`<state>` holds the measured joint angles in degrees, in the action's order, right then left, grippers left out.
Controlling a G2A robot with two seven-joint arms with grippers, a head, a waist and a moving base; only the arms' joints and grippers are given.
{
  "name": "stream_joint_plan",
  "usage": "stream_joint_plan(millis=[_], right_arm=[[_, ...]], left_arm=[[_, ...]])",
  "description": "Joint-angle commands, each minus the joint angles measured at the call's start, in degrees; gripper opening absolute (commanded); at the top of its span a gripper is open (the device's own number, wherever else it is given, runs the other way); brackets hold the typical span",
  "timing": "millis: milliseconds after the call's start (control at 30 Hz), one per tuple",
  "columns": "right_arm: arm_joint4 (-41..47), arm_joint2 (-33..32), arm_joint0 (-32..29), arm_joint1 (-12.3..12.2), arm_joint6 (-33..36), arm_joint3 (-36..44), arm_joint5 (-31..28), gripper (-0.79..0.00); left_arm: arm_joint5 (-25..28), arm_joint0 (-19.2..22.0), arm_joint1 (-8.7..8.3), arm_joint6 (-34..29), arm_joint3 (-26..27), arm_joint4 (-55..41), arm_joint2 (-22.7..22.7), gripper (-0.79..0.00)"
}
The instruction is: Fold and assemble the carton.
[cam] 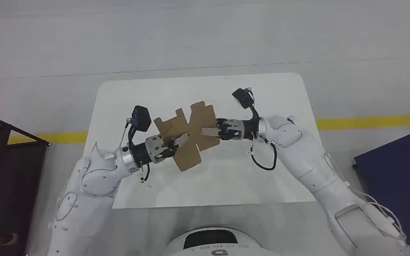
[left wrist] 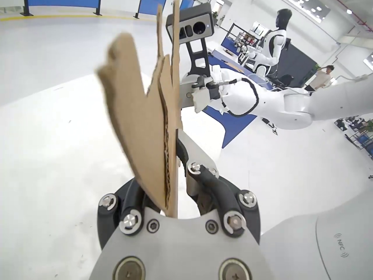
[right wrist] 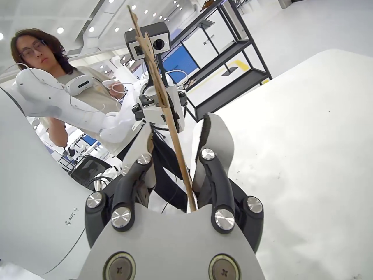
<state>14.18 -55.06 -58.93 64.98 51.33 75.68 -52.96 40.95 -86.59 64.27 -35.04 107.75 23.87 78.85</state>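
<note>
The carton [cam: 191, 133] is a flat brown cardboard blank with several flaps, held in the air over the middle of the white table [cam: 269, 173]. My left gripper [cam: 170, 146] is shut on its lower left part. In the left wrist view the carton [left wrist: 137, 112] rises edge-on out of the left gripper [left wrist: 172, 147], hiding one finger. My right gripper [cam: 209, 132] is at the carton's right side. In the right wrist view the thin carton [right wrist: 172, 129] passes between the spread fingers of the right gripper [right wrist: 177, 132], which is open; neither pad touches it.
The table has bare room all around the arms, widest along its near edge. A black rack [cam: 16, 166] stands on the floor to the left, and a dark blue panel [cam: 384, 169] to the right.
</note>
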Motion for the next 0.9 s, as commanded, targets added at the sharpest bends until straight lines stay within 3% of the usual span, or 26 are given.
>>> stream_joint_plan(millis=[0, 33, 67, 100, 233, 433, 767, 867], right_arm=[[1.2, 0.8, 0.6, -0.4, -0.1, -0.6, -0.1, -0.785], [1.9, 1.0, 0.8, -0.6, -0.4, -1.1, -0.4, -0.785], [2.5, 1.2, 1.0, -0.8, -0.7, -1.4, -0.7, -0.785], [3.2, 1.4, 1.2, -0.9, -1.2, -1.9, -1.2, -0.785], [7.7, -0.3, 1.0, -1.3, -5.4, -5.1, -5.0, -0.785], [11.7, -6.6, -1.3, -1.4, -12.6, -4.1, -5.0, -0.785], [3.2, -17.4, -6.8, -0.4, -26.2, 2.2, -5.0, -0.785], [3.2, -17.4, -6.8, -0.4, -26.2, 2.2, -5.0, -0.785]], left_arm=[[-0.2, 0.3, -0.11, -0.2, -0.4, -0.5, 0.0, -0.785], [-0.5, 0.6, -0.17, -0.2, -0.7, -0.7, 0.1, -0.548], [-0.9, 0.9, -0.22, 0.1, -1.0, -0.8, 0.4, -0.206], [-1.5, 1.2, -0.27, 0.4, -1.3, -1.0, 0.8, 0.000], [-4.5, 2.3, -0.51, 2.6, -3.3, -1.3, 3.6, 0.000], [-5.6, 0.7, -1.11, 4.3, -7.3, 0.1, 7.8, 0.000], [-5.4, -2.3, -1.40, 7.3, -9.3, 3.4, 8.2, 0.000], [-5.4, -2.3, -1.40, 7.3, -9.3, 3.4, 8.2, 0.000]])
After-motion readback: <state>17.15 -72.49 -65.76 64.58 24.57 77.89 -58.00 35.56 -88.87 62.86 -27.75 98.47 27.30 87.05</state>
